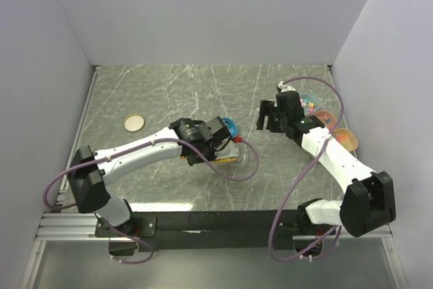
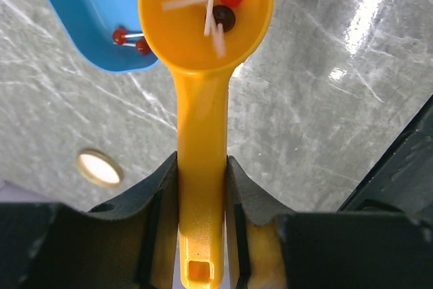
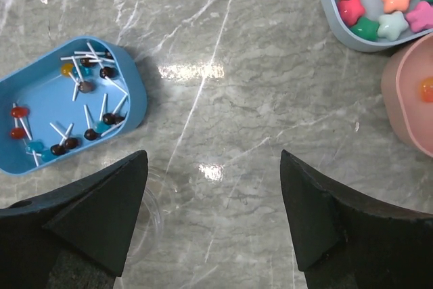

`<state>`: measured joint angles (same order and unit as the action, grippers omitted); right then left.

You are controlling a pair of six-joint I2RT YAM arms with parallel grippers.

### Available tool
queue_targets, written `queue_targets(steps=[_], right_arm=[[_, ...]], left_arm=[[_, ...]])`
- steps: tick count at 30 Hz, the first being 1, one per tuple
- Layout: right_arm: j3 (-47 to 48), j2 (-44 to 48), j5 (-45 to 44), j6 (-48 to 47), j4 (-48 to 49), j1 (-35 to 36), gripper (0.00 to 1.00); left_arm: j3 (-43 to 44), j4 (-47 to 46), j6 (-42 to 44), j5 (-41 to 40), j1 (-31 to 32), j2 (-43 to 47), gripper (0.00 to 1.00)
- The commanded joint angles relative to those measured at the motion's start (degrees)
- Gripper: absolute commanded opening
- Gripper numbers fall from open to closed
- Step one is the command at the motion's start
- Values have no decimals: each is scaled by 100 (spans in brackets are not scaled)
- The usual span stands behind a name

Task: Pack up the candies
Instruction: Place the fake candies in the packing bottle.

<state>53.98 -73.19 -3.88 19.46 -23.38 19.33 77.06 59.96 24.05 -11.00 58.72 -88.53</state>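
Observation:
The candies (image 3: 88, 103) are tiny lollipops, dark, blue and red on white sticks, lying in a blue tray (image 3: 44, 89). In the left wrist view my left gripper (image 2: 201, 187) is shut on the handle of a yellow scoop (image 2: 201, 120). The scoop's bowl holds a few red and dark candies (image 2: 222, 1) and hangs beside the blue tray (image 2: 81, 11), where two red ones remain in sight. My right gripper (image 3: 214, 187) hangs open over bare table to the right of the tray, with nothing between its fingers. From above, the left gripper (image 1: 229, 141) is at the tray (image 1: 231, 125).
A clear round cup (image 3: 155, 201) stands by the right gripper's left finger, seen from above as a cup (image 1: 242, 158). A bowl of pastel star sweets (image 3: 331, 11) and a pink bowl (image 3: 399, 99) stand at the right. A pale round lid (image 1: 134, 122) lies far left.

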Motion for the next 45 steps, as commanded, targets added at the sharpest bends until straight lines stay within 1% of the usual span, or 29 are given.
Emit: queue_targets(steps=[1,5,11,16,24,31,43,45], right_arm=[[-211,234,-87,22,201,-70,85],[-423,323,-25,14,316,-114,85],[-704,463,36,5,465,-167,86],[-818,560,45,-22,518,-193,86],[-1012,595,159,5,632,-219,86],[-1108,604,221,31,747,-237,86],[-1232,560,370,93,940,-272,86],[-1232,551,511,101,975,-272,86]], left_arm=[[520,463,-173,-533,210,-181,1],[731,700,-243,-876,429,-506,1],[978,841,-392,-1535,623,-753,1],[934,868,-410,-2115,764,-850,1],[916,850,-401,-2696,1036,-929,1],[960,824,-349,-2916,1291,-1034,1],[996,692,-147,-3206,1388,-1149,1],[1013,675,-120,-3250,1397,-1166,1]])
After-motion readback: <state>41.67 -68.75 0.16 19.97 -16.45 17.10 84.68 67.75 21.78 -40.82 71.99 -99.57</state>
